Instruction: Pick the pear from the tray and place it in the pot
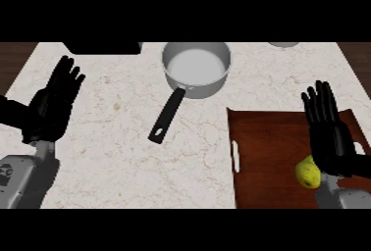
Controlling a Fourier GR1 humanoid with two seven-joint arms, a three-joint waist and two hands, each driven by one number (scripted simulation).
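Observation:
A yellow-green pear [308,172] lies on the dark brown tray [275,147] at the lower right. My right hand [330,132] hovers over the tray just right of the pear, fingers straight and pointing away, holding nothing. Its wrist hides part of the pear's right side. A silver pot [196,66] with a black handle [167,117] stands at the top centre, its handle pointing down-left. At the left, over the counter, my left hand [51,105] stays open with its fingers up.
A dark object [101,47] sits at the counter's far edge, left of the pot. Part of a pale round thing [284,44] shows at the top right. The marble counter [123,162] stretches between my left hand and the tray.

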